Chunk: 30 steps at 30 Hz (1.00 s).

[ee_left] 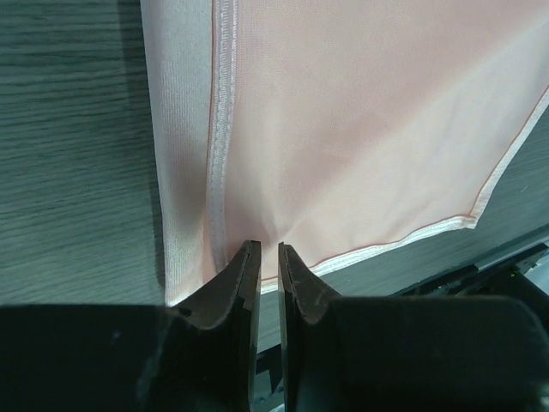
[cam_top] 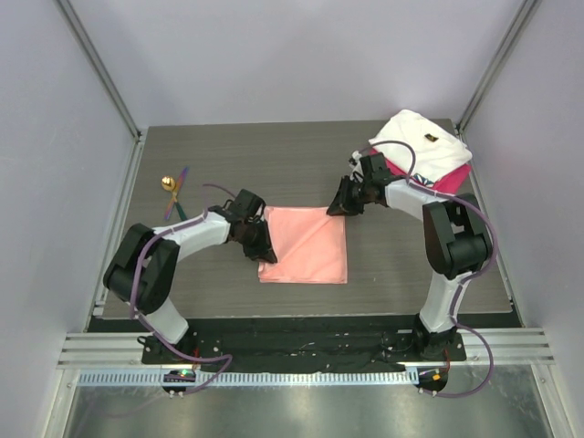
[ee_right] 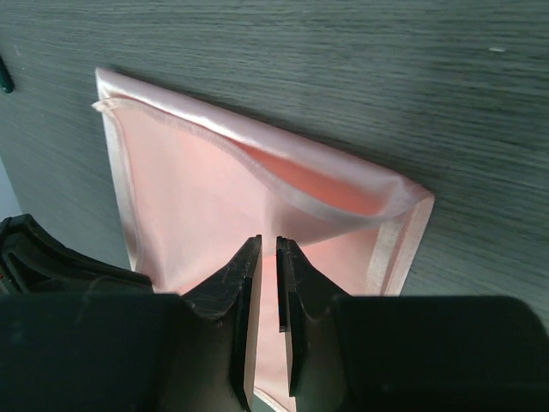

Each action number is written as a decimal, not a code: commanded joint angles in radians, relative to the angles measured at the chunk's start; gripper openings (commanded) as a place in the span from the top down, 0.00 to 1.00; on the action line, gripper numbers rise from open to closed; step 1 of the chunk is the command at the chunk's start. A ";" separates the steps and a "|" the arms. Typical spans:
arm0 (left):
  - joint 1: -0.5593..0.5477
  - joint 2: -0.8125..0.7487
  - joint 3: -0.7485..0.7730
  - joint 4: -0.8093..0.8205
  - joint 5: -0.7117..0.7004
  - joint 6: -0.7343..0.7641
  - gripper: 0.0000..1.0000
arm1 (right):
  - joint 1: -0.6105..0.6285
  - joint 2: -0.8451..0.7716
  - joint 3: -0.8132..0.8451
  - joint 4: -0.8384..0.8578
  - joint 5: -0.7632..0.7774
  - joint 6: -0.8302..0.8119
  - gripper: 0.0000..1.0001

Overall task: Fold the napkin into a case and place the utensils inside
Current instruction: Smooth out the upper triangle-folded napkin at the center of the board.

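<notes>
Utensils [cam_top: 172, 187]: lying left of and beyond the left jaws, well apart from them, on the table [cam_top: 274, 155]. Nothing is touching them. Left arm is judged the nearer one for that pick.
Left gripper [ee_left: 263, 251]: jaws almost together, only a thin slit is seen. The hem at the near-left corner is pinched between the tips.
Napkin [cam_top: 306, 245]: laid flat between the two sets of jaws. It spreads ahead and to the right of the left jaws, and ahead of the right jaws to either side. Two layers are seen in the right wrist view, the top one raised off the lower like a pocket mouth.
Grip line: diagonally opposite corners are held, so the jaw-to-jaw line runs across the cloth's diagonal, not along an edge. A faint crease is seen on that diagonal from above.
Next fold (judged): it turns on which held corner is carried over toward the other.
Right gripper [ee_right: 268, 243]: jaws at a narrow slit. The upper layer's edge by the far-right corner is caught between the tips, and pink is seen in the slit.
White cloth [cam_top: 420, 146] on magenta cloth [cam_top: 456, 178]: behind and right of the right jaws, apart from the napkin.
</notes>
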 commanded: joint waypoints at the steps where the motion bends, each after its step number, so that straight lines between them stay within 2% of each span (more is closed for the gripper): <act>1: -0.004 -0.004 -0.032 0.043 -0.017 0.027 0.82 | -0.028 0.046 0.021 0.035 -0.014 -0.017 0.78; 9: -0.004 -0.037 -0.088 0.051 -0.015 0.032 0.82 | -0.051 0.077 0.039 0.024 0.067 -0.071 0.78; 14: -0.004 -0.115 -0.075 -0.004 -0.023 0.044 0.69 | -0.049 0.056 0.057 -0.024 0.071 -0.082 0.78; 17: -0.004 -0.146 -0.055 -0.023 -0.007 0.039 0.67 | -0.032 0.007 0.056 -0.054 0.083 -0.079 0.76; 21: -0.004 -0.182 -0.044 -0.024 0.008 0.026 0.66 | 0.027 -0.070 0.047 -0.111 0.161 -0.085 0.73; 25: -0.004 -0.160 -0.056 -0.003 0.017 0.021 0.70 | 0.119 -0.113 0.019 -0.099 0.181 -0.059 0.63; 30: -0.004 -0.120 -0.064 0.054 0.049 0.000 0.73 | 0.225 -0.070 -0.022 0.008 0.103 0.032 0.59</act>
